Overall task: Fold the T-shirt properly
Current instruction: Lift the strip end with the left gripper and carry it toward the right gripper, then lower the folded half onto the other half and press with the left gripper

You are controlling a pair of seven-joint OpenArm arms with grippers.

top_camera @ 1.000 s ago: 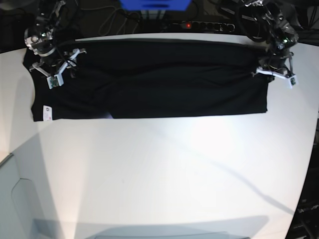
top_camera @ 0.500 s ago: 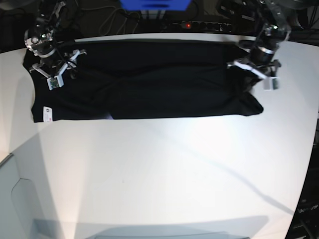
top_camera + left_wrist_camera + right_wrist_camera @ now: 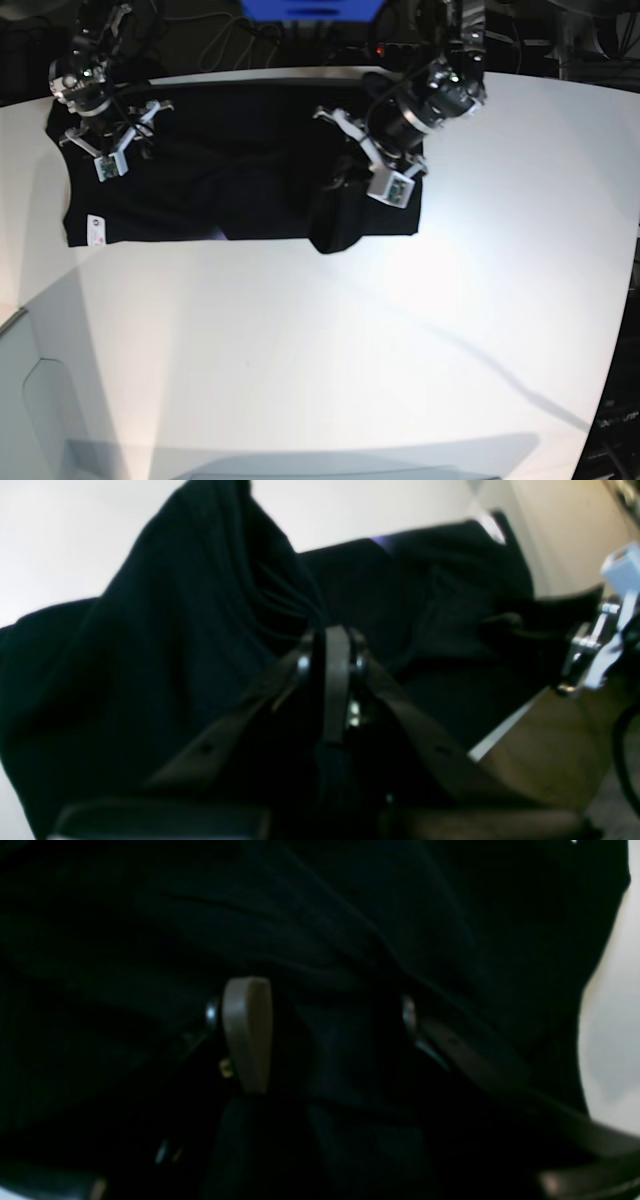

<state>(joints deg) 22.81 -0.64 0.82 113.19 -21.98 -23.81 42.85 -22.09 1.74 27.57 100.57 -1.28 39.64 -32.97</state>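
Item: large plain black cloth T-shirt [image 3: 240, 180], on white table [image 3: 320, 350]. Left gripper [image 3: 332, 647] jaws clamped on raised hem fold; right gripper [image 3: 325, 1035] jaws wide, cloth beneath. Advice: carry fold level, edges aligned.

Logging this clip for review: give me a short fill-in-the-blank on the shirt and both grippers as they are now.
1. The left gripper is ____ on the black T-shirt.
2. The right gripper has its jaws ____ above the cloth.
3. The shirt lies on a ____ table.
4. The shirt's small white tag sits near its ____ corner in the base view.

Missing: shut; open; white; lower-left
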